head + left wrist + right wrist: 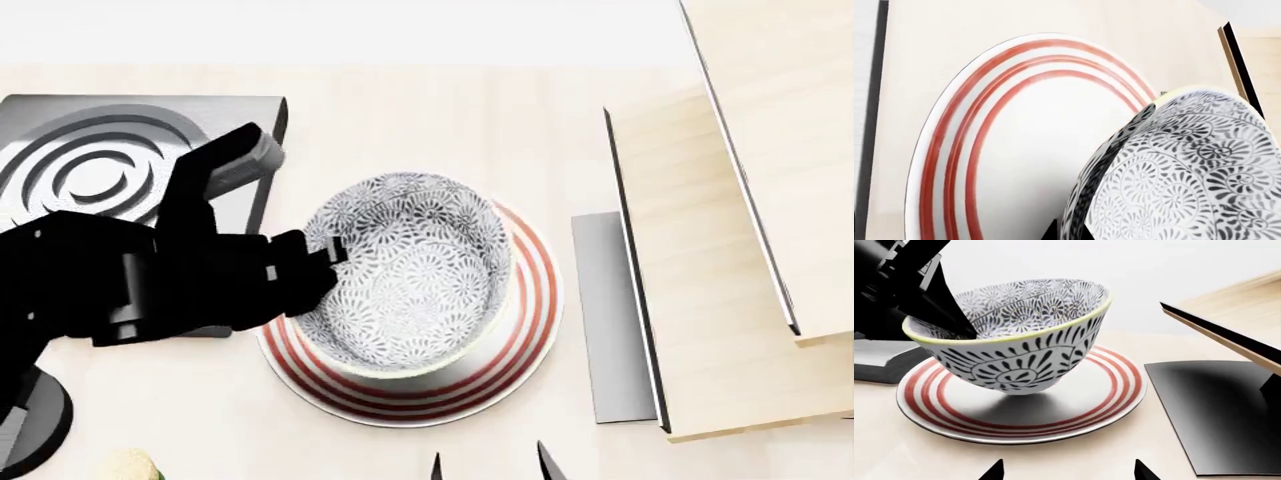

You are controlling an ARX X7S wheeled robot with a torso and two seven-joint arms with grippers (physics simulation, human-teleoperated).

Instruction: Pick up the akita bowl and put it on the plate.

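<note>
- Pale wooden counter carries everything.
- Our bowl hangs tilted just above the plate, not yet seated.
- Stiff, slick, breakable ceramic; the rim is our hold.
- Left gripper is clamped on that rim; right gripper is spread, empty.

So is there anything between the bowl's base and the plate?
No. The right wrist view shows the bowl tilted just above the plate, gripped at its rim by the left gripper; only its shadow lies beneath.
</note>
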